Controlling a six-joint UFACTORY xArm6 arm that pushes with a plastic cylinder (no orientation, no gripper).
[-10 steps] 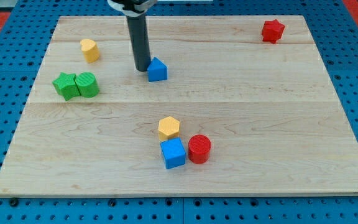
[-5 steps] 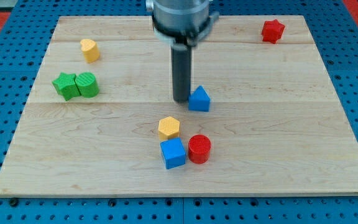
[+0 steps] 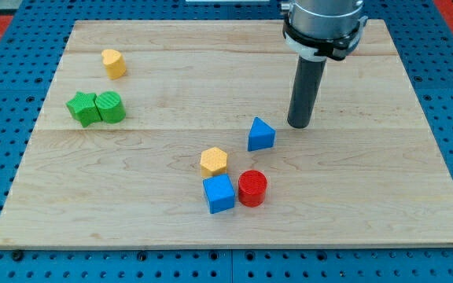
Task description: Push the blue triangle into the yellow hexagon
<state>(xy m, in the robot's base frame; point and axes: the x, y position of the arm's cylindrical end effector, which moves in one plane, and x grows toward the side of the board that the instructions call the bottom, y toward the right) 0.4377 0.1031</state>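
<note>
The blue triangle [image 3: 261, 134] lies near the board's middle, a little up and to the right of the yellow hexagon [image 3: 214, 161], with a gap between them. My tip [image 3: 298, 124] is down on the board just to the right of the blue triangle and slightly above it, not touching it. The rod rises toward the view's top.
A blue cube [image 3: 219, 192] and a red cylinder [image 3: 252, 188] sit just below the yellow hexagon. A green star [image 3: 82, 108] and a green cylinder [image 3: 110, 106] sit at the left. A yellow block [image 3: 113, 63] is top left, a red star [image 3: 344, 38] top right.
The blue triangle has been pushed down and to the right, from upper centre toward the hexagon. My tip has gone from its left side round to its right side.
</note>
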